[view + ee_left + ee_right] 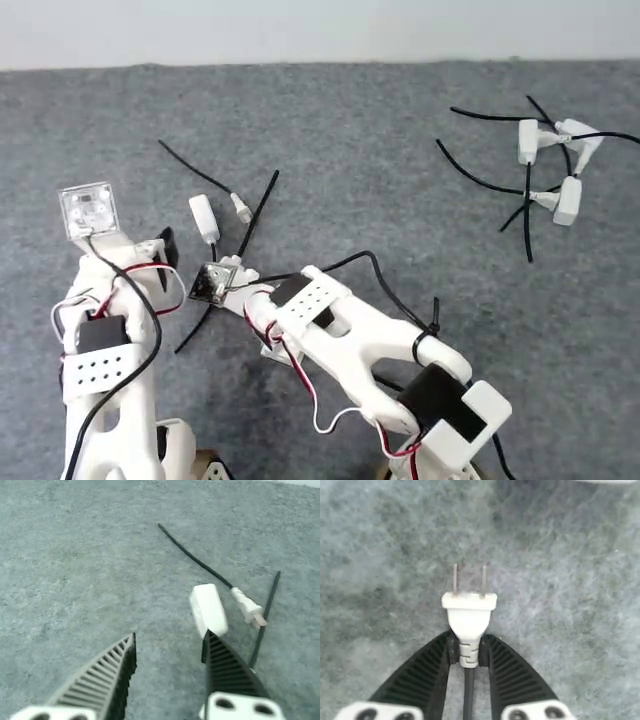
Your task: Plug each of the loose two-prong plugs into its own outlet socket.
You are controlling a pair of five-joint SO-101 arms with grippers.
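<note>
High view: white outlet socket [204, 218] lies left of centre on the grey table [380, 140]. A loose plug [241, 208] sits just beside it, not touching. A far cluster [527, 140] of white plugs and sockets lies well apart at the right, black cords crossing.

Left wrist view: left claw [170, 637] spread wide, nothing in it. 1 fingertip is at the outlet socket's near end; cannot tell if touching.

Right wrist view: right claw [469, 641] is clamped on the neck of a held plug [469, 611]. Its 2 prongs point away from the claw, over the table.
</note>
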